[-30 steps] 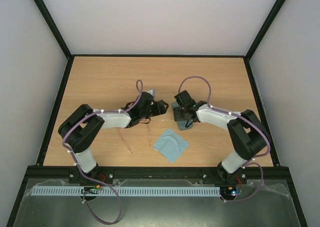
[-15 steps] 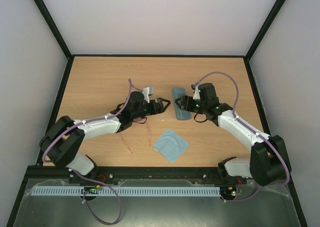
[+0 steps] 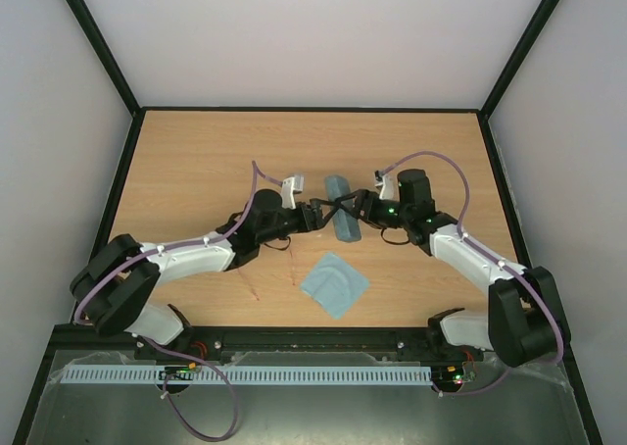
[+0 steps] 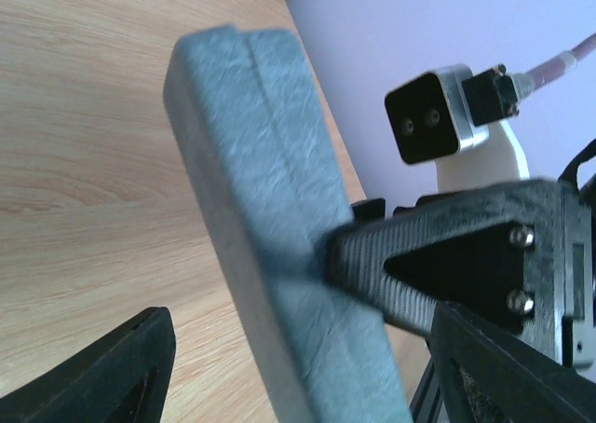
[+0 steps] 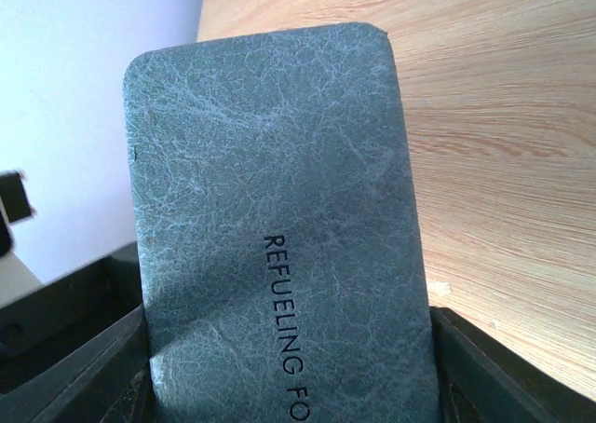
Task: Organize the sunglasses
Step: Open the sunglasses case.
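Observation:
The grey-blue case (image 3: pixel 341 221) stands on its edge at mid-table. My right gripper (image 3: pixel 355 208) is shut on the case, which fills the space between its fingers in the right wrist view (image 5: pixel 279 237). My left gripper (image 3: pixel 315 215) is open. Its fingers (image 4: pixel 121 372) stand on either side of the case (image 4: pixel 270 209) with gaps. The right gripper's finger (image 4: pixel 447 255) presses on the case's face. Of the sunglasses, only two thin pink arms (image 3: pixel 293 262) show on the wood. The lenses are hidden under my left arm.
A light blue square cloth (image 3: pixel 334 283) lies in front of the case, near the table's front edge. Black frame rails run along the table's sides and back. The right wrist camera (image 4: pixel 436 115) faces my left gripper.
The case has gone from lying flat to standing on edge and has shifted a little left in the right gripper. My left gripper has hardly moved, but now straddles the case.

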`<action>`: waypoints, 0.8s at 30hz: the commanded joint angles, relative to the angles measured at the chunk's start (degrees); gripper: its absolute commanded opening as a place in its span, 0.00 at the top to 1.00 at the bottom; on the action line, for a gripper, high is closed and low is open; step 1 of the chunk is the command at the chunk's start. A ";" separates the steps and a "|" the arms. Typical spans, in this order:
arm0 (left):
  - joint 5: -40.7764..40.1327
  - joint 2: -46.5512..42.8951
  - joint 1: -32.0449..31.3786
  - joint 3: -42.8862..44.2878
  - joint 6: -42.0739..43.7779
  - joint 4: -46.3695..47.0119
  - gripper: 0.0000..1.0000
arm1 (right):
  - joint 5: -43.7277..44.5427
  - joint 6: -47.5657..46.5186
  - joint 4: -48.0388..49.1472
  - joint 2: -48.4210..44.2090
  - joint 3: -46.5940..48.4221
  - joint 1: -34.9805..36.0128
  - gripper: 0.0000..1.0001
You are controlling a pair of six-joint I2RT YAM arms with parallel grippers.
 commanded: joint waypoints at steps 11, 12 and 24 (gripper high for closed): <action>-5.77 -2.88 -2.69 -1.45 1.45 1.22 0.24 | -8.54 8.47 9.68 -2.99 -2.45 -3.72 0.53; -5.87 -2.48 -2.84 -1.13 1.63 1.00 0.24 | -8.35 8.31 9.39 -2.98 -2.47 -3.71 0.53; -9.45 1.84 -5.73 5.13 3.27 -4.47 0.23 | -6.74 5.78 6.18 -3.70 -2.64 -3.68 0.55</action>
